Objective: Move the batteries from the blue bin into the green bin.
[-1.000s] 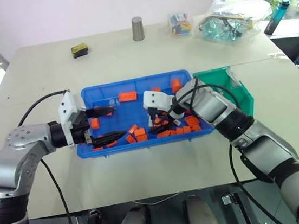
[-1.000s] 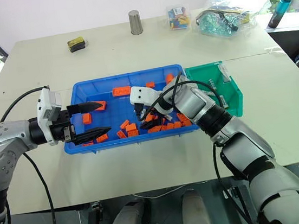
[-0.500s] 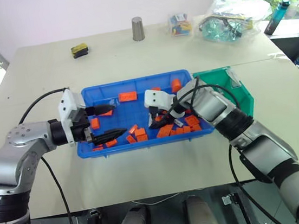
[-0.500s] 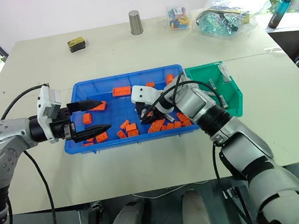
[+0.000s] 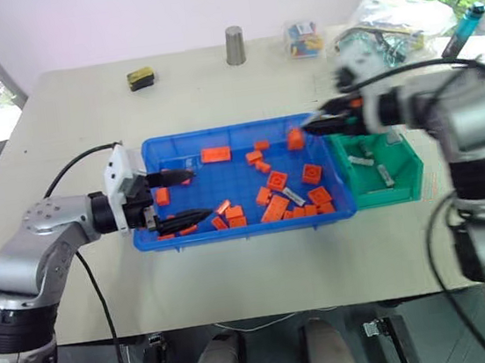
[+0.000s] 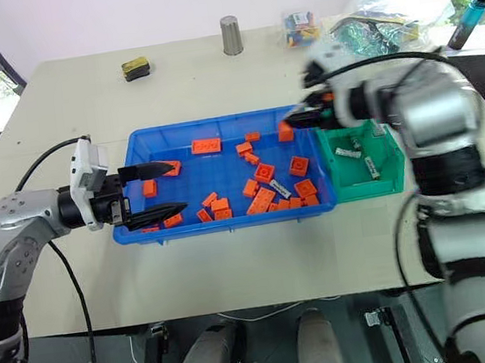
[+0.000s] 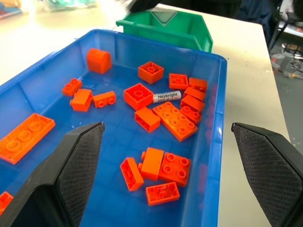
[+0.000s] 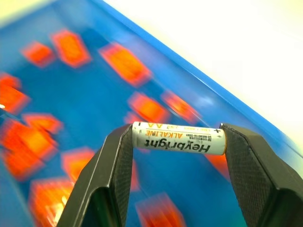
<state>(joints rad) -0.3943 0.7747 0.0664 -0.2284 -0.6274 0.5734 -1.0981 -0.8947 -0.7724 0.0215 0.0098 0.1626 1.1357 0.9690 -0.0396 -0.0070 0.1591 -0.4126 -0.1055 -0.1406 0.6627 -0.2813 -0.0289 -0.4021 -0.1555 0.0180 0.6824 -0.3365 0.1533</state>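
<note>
Your right claw [image 8: 176, 138] has just come up out of the blue bin [image 6: 230, 222], where half a second ago it was low among the orange bricks [image 6: 264, 198], and it now carries a battery [image 8: 178, 137]. The fingers are closed about halfway on it, one pad on each end cap, so the battery bridges the gap with its long axis running straight from finger to finger, plus end toward one finger, minus toward the other. Its printed side faces the wrist camera.

From the head cameras, that claw sits at the blue bin's far right corner, with the green bin [image 6: 376, 185] just beyond and below it. So the pick is done and the carry is well along; I'd judge only a short move over the green bin and a release remain for this one. An end-to-end pinch is narrow, so watch for it slipping.

Your left claw [image 6: 151, 193] has not moved: wide open, empty, hovering at the blue bin's left end. Ahead of it, another battery [image 7: 166, 96] lies flat among the bricks. Batteries in the green bin [image 6: 367, 166] already rest on its floor.
</note>
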